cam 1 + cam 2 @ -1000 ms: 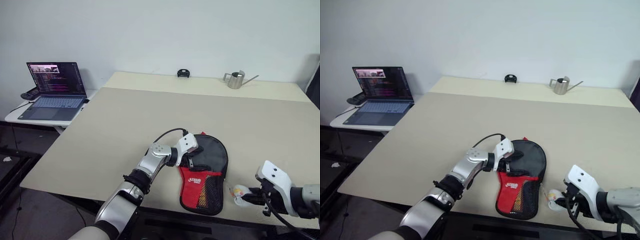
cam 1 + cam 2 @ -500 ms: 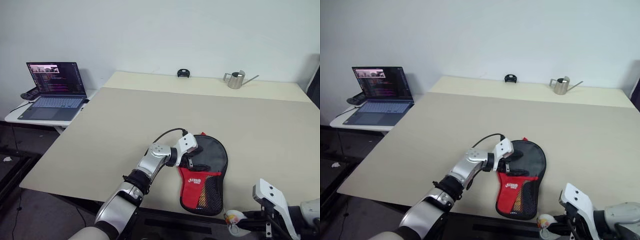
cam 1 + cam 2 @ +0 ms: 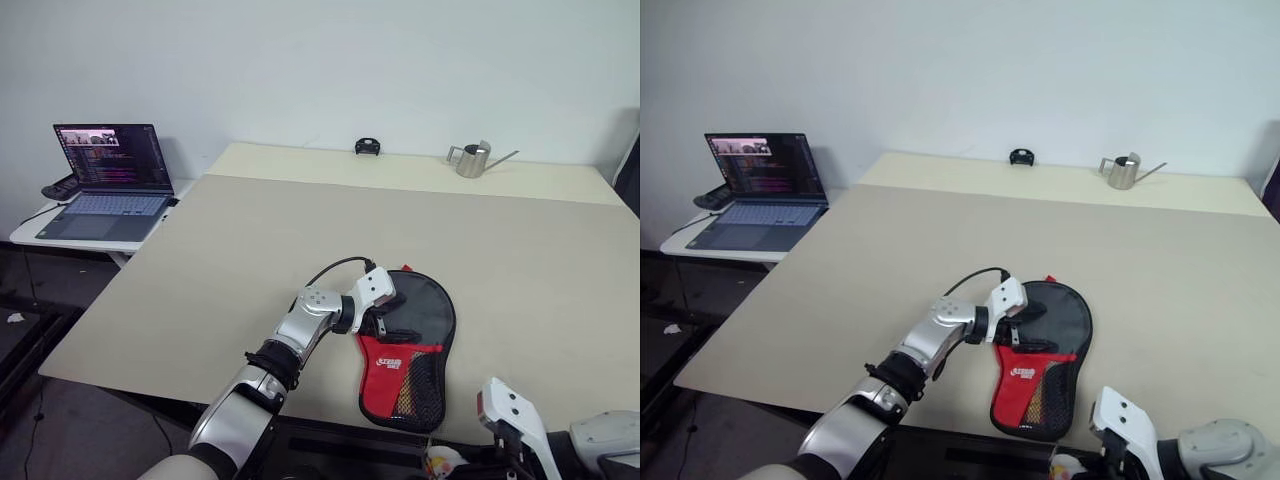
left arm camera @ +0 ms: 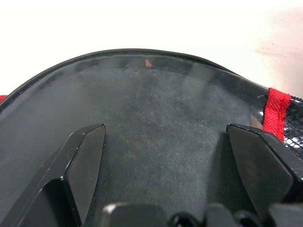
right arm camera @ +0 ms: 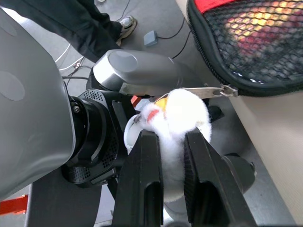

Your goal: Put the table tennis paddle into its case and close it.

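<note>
- Right gripper [image 5: 165,142] has its two black fingers squeezed on a fluffy white charm [image 5: 182,116] with a bit of red and yellow on it.
- That charm looks tied to the metal zip pull [image 5: 215,91] at the bottom end of the case [image 3: 408,345].
- Left gripper [image 4: 165,156] has its fingers wide apart, lying over the round black top of the case and pointing across it; I cannot tell if it presses on the fabric.
- The case lies flat on the table [image 3: 300,230], with its red end right at the near edge.
- The paddle itself cannot be seen; I think it is inside the case, which looks full and flat.
- The step now seems to be closing the zip, with one gripper by the case and the other pulling.
- Next, the right gripper needs to pull the charm along the rim of the case, and the left one needs to keep the case from sliding.
- Far past the case, by the wall, stand a small metal watering can [image 3: 472,159] and a small black thing [image 3: 367,147].
- A laptop [image 3: 105,180] sits open on a side desk, well away from the case.
</note>
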You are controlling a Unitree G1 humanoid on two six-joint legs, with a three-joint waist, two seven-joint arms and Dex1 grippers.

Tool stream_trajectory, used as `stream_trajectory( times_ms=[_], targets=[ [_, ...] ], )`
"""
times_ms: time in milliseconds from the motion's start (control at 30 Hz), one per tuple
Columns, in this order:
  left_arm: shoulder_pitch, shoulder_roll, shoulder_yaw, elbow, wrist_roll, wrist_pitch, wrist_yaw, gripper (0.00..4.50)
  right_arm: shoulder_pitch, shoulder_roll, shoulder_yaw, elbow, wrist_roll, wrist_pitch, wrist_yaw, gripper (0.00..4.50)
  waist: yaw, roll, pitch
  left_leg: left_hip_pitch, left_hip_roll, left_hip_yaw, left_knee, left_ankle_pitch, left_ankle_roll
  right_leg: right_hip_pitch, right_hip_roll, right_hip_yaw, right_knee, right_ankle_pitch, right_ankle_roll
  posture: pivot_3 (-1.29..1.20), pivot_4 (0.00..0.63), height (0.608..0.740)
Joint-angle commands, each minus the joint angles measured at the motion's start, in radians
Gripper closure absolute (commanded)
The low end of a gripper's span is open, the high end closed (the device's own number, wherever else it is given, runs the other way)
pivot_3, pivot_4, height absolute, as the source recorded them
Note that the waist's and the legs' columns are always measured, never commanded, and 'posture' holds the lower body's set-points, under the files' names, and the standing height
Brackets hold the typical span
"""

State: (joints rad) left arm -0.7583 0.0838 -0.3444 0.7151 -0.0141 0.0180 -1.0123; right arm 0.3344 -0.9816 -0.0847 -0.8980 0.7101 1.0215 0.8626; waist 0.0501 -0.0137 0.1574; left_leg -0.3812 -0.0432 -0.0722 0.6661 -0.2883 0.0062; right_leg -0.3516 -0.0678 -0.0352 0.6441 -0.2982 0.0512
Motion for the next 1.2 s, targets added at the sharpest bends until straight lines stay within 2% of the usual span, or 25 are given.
stream_trajectory(
  times_ms=[33,200,233,300,467,800,967,1200],
  targets=[
    [0.039,0.007,-0.044,0.054,0.062,0.043,0.015,0.04,-0.028,0.023,0.074,-0.020,0.009,-0.036,-0.005,4.32,0.000,0.000,0.000,0.000,0.000,0.000,0.000,0.000,0.000,0.000,0.000,0.000,0.000,0.000,0.000,0.00,0.150,0.740],
    [0.040,0.007,-0.042,0.052,0.064,0.043,0.018,0.04,-0.040,0.016,0.063,0.010,-0.004,-0.043,-0.024,4.32,0.000,0.000,0.000,0.000,0.000,0.000,0.000,0.000,0.000,0.000,0.000,0.000,0.000,0.000,0.000,0.00,0.150,0.740],
    [0.040,0.006,-0.042,0.053,0.064,0.042,0.020,0.04,-0.038,0.016,0.052,0.013,0.002,-0.042,-0.025,3.60,0.000,0.000,0.000,0.000,0.000,0.000,0.000,0.000,0.000,0.000,0.000,0.000,0.000,0.000,0.000,0.00,0.150,0.740],
    [0.040,0.005,-0.041,0.054,0.064,0.041,0.022,0.04,-0.033,0.015,0.028,0.013,0.018,-0.038,-0.026,3.05,0.000,0.000,0.000,0.000,0.000,0.000,0.000,0.000,0.000,0.000,0.000,0.000,0.000,0.000,0.000,0.00,0.150,0.740],
    [0.041,0.000,-0.040,0.057,0.063,0.038,0.026,0.04,0.003,0.004,-0.045,-0.019,0.046,-0.039,-0.025,1.33,0.000,0.000,0.000,0.000,0.000,0.000,0.000,0.000,0.000,0.000,0.000,0.000,0.000,0.000,0.000,0.00,0.150,0.740],
    [0.034,-0.014,-0.037,0.069,0.060,0.034,0.031,0.04,0.002,0.004,-0.195,-0.032,0.129,-0.070,-0.010,1.33,0.000,0.000,0.000,0.001,0.000,0.000,0.000,0.000,0.000,0.002,0.000,0.000,0.001,0.000,0.000,0.00,0.150,0.740],
    [0.034,-0.002,-0.015,0.020,0.027,0.036,0.002,0.04,-0.178,0.045,-0.191,0.109,0.087,-0.127,-0.063,1.33,-0.002,-0.001,0.000,0.002,-0.001,0.000,0.001,0.000,0.000,0.002,-0.001,0.000,0.001,0.000,0.000,0.00,0.150,0.740],
    [0.076,0.067,0.061,-0.245,-0.101,0.099,-0.099,0.04,-0.379,0.114,-0.132,0.326,-0.017,-0.267,-0.070,1.33,-0.027,0.000,0.003,-0.002,0.000,-0.001,-0.002,0.002,-0.003,-0.003,0.000,-0.001,0.001,0.000,-0.005,0.00,0.150,0.740]
  ],
)
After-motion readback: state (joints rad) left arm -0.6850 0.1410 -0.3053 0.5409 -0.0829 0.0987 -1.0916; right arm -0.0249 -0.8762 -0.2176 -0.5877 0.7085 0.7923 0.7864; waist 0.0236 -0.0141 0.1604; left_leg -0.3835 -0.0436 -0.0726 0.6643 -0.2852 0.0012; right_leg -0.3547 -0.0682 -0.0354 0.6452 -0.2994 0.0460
